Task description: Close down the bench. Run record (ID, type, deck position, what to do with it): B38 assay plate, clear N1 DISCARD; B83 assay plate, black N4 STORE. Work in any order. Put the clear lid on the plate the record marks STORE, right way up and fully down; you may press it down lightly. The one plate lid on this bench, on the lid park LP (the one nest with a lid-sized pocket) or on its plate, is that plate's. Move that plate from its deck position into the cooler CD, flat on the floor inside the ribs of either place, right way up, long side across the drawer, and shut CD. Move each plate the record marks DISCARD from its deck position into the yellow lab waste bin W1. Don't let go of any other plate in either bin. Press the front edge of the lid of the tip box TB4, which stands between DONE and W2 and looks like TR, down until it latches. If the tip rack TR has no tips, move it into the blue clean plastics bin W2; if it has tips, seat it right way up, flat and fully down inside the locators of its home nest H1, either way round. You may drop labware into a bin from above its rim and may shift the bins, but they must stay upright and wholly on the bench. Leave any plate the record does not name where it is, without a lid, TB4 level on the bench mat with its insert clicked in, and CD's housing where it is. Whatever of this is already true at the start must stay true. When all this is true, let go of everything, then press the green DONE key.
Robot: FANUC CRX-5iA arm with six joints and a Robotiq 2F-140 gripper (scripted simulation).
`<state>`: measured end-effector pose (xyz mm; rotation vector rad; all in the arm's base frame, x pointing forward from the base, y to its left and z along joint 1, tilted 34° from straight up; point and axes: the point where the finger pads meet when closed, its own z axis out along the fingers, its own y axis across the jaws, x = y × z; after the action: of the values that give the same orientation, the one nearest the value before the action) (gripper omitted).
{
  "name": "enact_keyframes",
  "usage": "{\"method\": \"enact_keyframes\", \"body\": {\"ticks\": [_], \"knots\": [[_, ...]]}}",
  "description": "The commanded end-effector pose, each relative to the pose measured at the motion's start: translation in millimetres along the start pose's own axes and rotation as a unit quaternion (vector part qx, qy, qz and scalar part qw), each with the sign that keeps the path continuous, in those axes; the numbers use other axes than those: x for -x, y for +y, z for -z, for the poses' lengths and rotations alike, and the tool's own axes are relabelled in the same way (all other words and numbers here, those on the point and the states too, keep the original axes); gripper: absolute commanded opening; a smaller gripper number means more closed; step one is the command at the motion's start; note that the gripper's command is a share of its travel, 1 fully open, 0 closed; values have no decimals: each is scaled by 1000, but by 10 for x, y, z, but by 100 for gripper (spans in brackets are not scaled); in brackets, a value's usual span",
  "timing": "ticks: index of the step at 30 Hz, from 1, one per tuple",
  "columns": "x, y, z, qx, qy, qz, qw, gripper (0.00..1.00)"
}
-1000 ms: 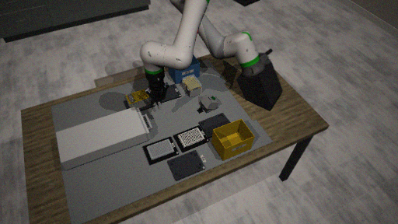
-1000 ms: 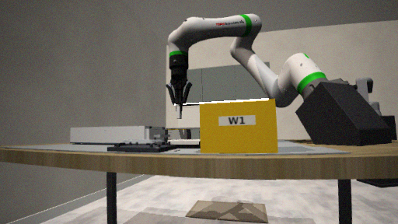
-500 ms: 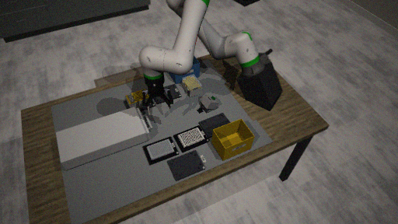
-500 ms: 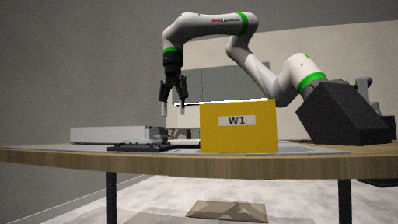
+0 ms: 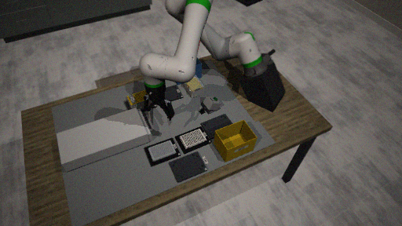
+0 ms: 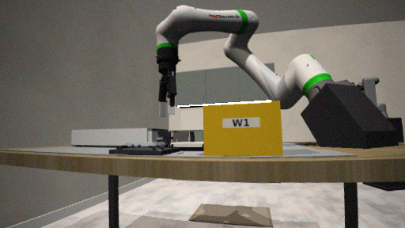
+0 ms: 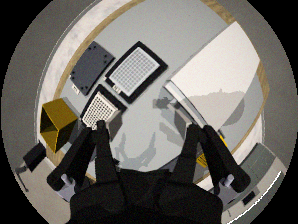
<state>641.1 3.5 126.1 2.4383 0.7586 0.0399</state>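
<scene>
My gripper (image 5: 158, 113) hangs open and empty above the mat, just off the right end of the long pale cooler CD (image 5: 103, 138). In the wrist view the fingers stand apart with nothing between them. In front of it two plates sit in black nests: a grey-looking one (image 5: 162, 151) and one with a white dotted top (image 5: 192, 138). Both show in the wrist view, the grey one (image 7: 136, 72) and the dotted one (image 7: 100, 110). The yellow bin W1 (image 5: 235, 140) stands to their right. A yellow-topped tip rack (image 5: 137, 97) sits just behind the gripper.
Dark flat nests lie at the mat's front (image 5: 188, 166), beside W1 (image 5: 216, 123) and behind the gripper (image 5: 173, 92). A tip box (image 5: 193, 84), a small grey block with a green key (image 5: 212, 103) and the partly hidden blue bin (image 5: 198, 68) stand near the arm's base (image 5: 263, 84).
</scene>
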Motion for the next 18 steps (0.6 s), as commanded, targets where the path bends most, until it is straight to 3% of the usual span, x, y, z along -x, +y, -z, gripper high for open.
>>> {"method": "enact_keyframes", "body": {"ticks": [1,7,13,15,18], "knots": [[-123,-48,11,4,-2,-58,998,66],[-343,-142,29,4,-1,-157,988,66],[-563,-237,47,4,-1,-255,967,66],[-563,-237,47,4,-1,-255,967,66],[-673,-284,56,4,-1,-303,953,66]]}}
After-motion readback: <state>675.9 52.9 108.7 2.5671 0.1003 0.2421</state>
